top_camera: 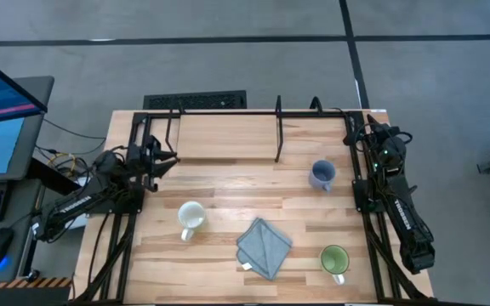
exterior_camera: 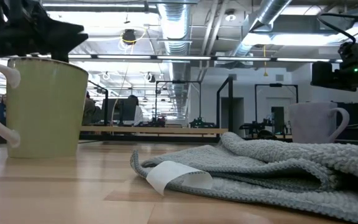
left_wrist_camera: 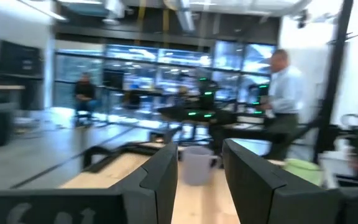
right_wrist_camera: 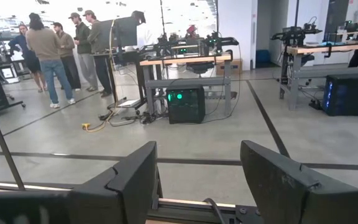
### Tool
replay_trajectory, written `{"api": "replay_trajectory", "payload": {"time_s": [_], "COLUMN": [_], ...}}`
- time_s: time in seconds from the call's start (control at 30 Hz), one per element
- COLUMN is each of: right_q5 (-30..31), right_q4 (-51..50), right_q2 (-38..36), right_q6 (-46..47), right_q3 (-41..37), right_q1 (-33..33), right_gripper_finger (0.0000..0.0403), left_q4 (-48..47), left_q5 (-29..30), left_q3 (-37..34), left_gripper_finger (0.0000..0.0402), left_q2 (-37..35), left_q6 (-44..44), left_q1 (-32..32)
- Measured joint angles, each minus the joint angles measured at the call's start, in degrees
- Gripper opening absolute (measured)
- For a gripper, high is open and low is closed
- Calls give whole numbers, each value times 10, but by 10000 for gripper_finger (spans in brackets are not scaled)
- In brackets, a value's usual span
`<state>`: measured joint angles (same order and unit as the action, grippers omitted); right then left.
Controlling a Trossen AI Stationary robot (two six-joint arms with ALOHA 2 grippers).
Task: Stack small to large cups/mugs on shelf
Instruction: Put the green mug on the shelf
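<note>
Three mugs stand upright on the tabletop on their bases. The white one (top_camera: pixel 190 218) is left of centre, the blue-grey one (top_camera: pixel 321 174) is at the right in front of the shelf, and the green-inside one (top_camera: pixel 334 259) is near the front right. The shelf (top_camera: pixel 228 136), a light board in a black frame, runs along the far edge. My left gripper (top_camera: pixel 173 159) is open at the shelf's left end. It points across the table toward the blue-grey mug (left_wrist_camera: pixel 197 165), with nothing between its fingers (left_wrist_camera: pixel 160 174). My right gripper (top_camera: pixel 368 127) is open at the table's far right corner and aims past the far edge.
A folded grey-blue cloth (top_camera: pixel 264 246) with a white tag (exterior_camera: pixel 173 177) lies between the white and green-inside mugs. The shelf has upright black posts (top_camera: pixel 279 127). Bare wood lies in the table's middle. A monitor and keyboard stand off the table's left side; people stand in the room beyond.
</note>
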<state>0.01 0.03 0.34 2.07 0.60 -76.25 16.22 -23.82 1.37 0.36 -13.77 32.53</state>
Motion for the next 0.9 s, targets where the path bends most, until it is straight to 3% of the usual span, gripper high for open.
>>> {"api": "replay_trajectory", "payload": {"time_s": [0.23,0.43,0.63,0.9], "right_q5": [0,0,0,0], "right_q4": [0,0,0,0], "right_q2": [0,0,0,0], "right_q6": [0,0,0,0], "right_q3": [0,0,0,0], "right_q1": [0,0,0,0], "right_gripper_finger": [256,256,256,256], "left_q4": [-9,-82,-217,-229], "left_q5": [50,68,209,311], "left_q3": [5,66,129,131], "left_gripper_finger": [119,119,119,119], "left_q2": [0,0,0,16], "left_q6": [-17,6,51,51], "left_q1": [-25,-80,-156,-261]}}
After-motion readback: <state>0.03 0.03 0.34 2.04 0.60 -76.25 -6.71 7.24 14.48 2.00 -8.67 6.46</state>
